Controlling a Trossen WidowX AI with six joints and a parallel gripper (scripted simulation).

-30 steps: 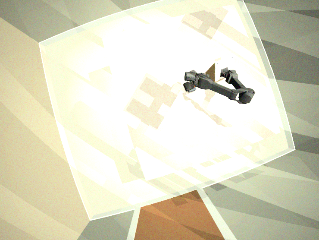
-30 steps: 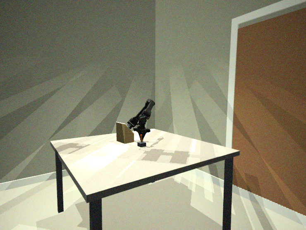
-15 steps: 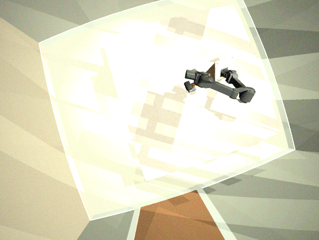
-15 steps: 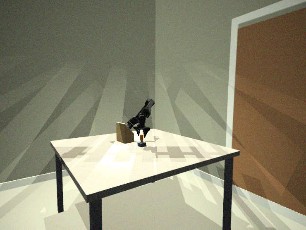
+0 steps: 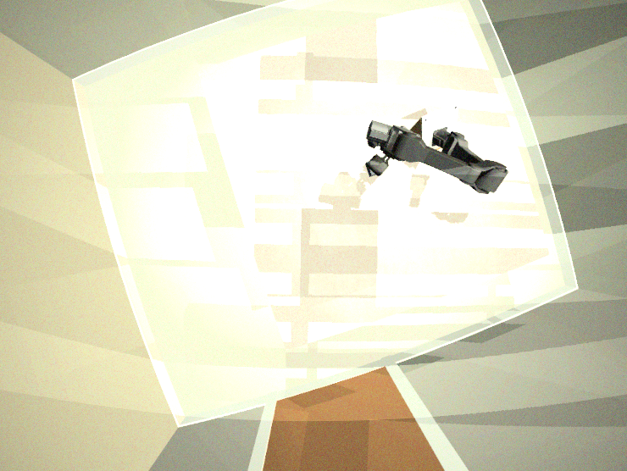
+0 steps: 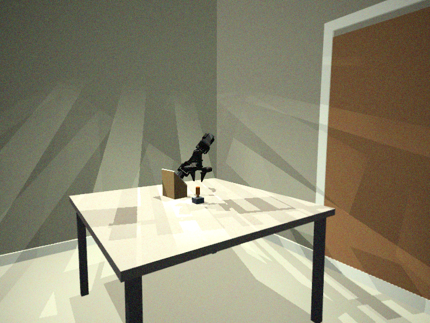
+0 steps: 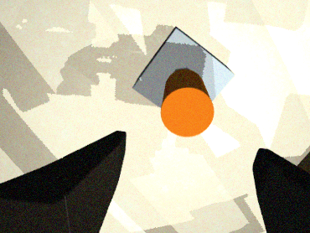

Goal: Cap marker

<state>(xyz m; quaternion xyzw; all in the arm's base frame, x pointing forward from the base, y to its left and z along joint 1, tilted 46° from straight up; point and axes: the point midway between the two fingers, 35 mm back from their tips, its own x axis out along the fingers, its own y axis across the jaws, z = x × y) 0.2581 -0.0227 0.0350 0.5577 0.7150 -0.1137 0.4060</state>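
Observation:
The orange cap [image 6: 197, 190] [image 7: 187, 112] sits upright on top of the marker, above the dark blue-grey holder block [image 6: 197, 200] [image 7: 184, 54]. The marker is almost wholly hidden; only a short narrow piece shows between cap and block in the exterior view. Whether the cap is fully on cannot be told. My gripper [image 6: 198, 180] [image 7: 192, 150] is open and empty. Its fingers point down above the cap, apart from it. In the wrist view the cap shows between and slightly beyond the fingertips. The top view is overexposed; cap and block cannot be made out there.
A brown wedge-shaped block [image 6: 174, 185] [image 5: 418, 126] stands close to the holder, on its left in the exterior view. The arm [image 5: 451, 163] reaches over the table [image 6: 167, 246]. Patchy shadows lie on the table top. A brown door [image 6: 379, 139] is in the wall at the right.

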